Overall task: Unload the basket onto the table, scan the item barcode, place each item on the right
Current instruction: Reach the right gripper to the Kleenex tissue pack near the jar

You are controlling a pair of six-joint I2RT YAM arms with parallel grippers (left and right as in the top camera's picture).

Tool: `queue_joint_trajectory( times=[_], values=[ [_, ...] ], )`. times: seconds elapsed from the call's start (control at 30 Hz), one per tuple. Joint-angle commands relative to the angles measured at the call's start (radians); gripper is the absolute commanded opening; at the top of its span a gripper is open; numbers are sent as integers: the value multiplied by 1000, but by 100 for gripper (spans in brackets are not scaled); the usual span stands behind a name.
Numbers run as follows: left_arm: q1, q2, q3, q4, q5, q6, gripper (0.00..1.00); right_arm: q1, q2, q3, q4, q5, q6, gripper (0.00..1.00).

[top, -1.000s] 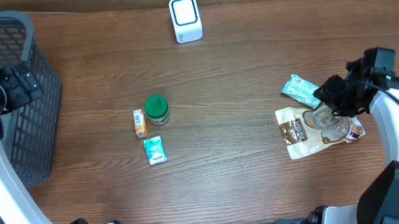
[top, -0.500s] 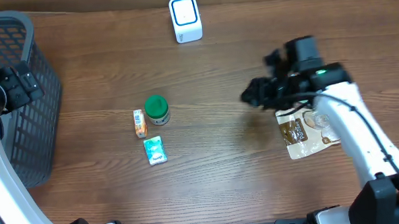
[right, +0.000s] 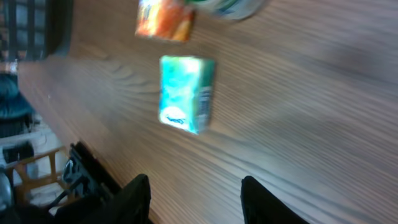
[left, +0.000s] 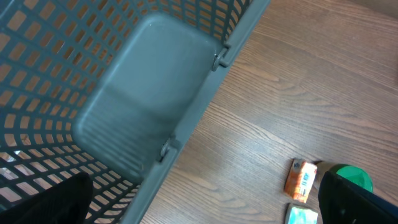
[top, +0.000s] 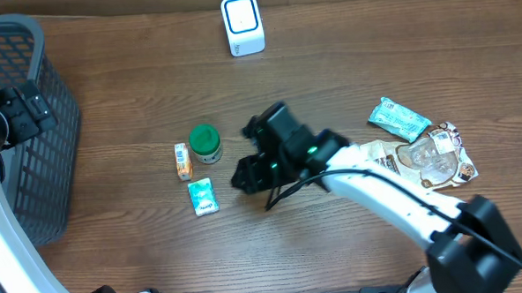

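Jar (top: pixel 204 142), orange box (top: pixel 183 160), teal box (top: pixel 203 197) bunched tight mid surface (top: pixel 346 72); right arm (top: pixel 378 190) sprawls across lower middle. Basket (top: pixel 22 130) blocks left edge. Wide bare wood up to scanner (top: pixel 242 24). Packets (top: pixel 401 119) clutter right side.

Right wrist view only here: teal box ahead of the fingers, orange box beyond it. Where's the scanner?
Observer: The white scanner stands at the far edge of the table, well away from the right gripper and the teal box.
Operator: Left arm in the way?
Observer: No. The left gripper is open and holds nothing, over by the grey basket.
Operator: Any other items?
Observer: A teal packet and a brown pouch lie on the right arm's side.
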Motion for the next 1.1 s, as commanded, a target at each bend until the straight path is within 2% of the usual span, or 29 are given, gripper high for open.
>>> queue_joint_trajectory(
  times=[0.0, 0.13, 0.27, 0.53, 0.87, 1.07],
  values=[
    [3, 3, 13, 2, -9, 19, 99, 81, 47, -7, 69, 10, 42, 44],
    [3, 3, 13, 1, -9, 19, 100, 151, 115, -7, 185, 45, 96, 38],
    [3, 3, 13, 2, -9, 19, 99, 185, 175, -7, 286, 50, 119, 25],
    [3, 3, 13, 2, -9, 19, 100, 234, 221, -7, 428, 61, 1, 4],
    [3, 3, 13, 1, -9, 19, 100, 347, 316, -7, 532, 289, 2, 4],
    [3, 3, 13, 1, -9, 19, 100, 365, 324, -6, 494, 444, 4, 4]
  ],
)
